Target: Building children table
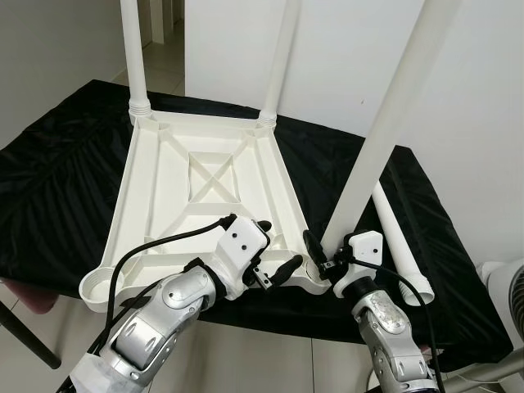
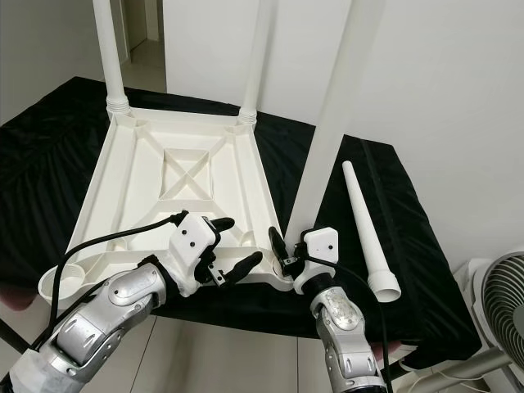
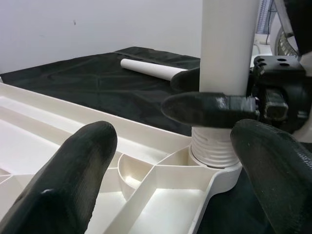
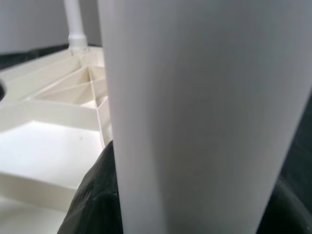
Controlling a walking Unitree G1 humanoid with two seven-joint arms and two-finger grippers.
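Observation:
The white children's table top (image 1: 164, 205) lies upside down on a black cloth. Two legs (image 1: 133, 49) (image 1: 281, 57) stand in its far corners. A third leg (image 1: 385, 123) stands upright with its threaded base (image 3: 212, 148) in the near right corner socket. My right gripper (image 1: 323, 252) is shut on this leg just above the socket; in the right wrist view the leg (image 4: 204, 117) sits close up between the fingers. My left gripper (image 1: 274, 246) hovers open over the top's near edge, just left of that corner. A fourth leg (image 2: 364, 221) lies loose on the cloth to the right.
The near left corner socket (image 1: 97, 286) holds no leg. A fan (image 2: 499, 303) stands on the floor at the right, beyond the cloth's edge. A white wall rises behind the table, with a doorway at the far left.

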